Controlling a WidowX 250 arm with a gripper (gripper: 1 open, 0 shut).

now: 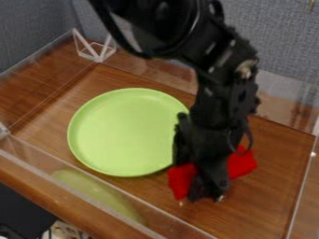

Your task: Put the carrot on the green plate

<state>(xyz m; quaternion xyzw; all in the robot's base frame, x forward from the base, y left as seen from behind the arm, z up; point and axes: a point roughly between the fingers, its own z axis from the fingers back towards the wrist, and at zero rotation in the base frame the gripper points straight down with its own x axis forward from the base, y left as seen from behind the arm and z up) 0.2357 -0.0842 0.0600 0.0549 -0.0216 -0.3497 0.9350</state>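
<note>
The carrot is a red bar held crosswise in my black gripper. Its two ends stick out on either side of the fingers and its middle is hidden behind them. The gripper is shut on it and hangs just off the right rim of the green plate, over the wooden table. The plate lies flat with nothing on it. The bulky black arm reaches down from the top of the view and covers the table behind the gripper.
Clear plastic walls fence the wooden table on all sides, with the front wall close below the gripper. A small white wire stand sits in the back left corner.
</note>
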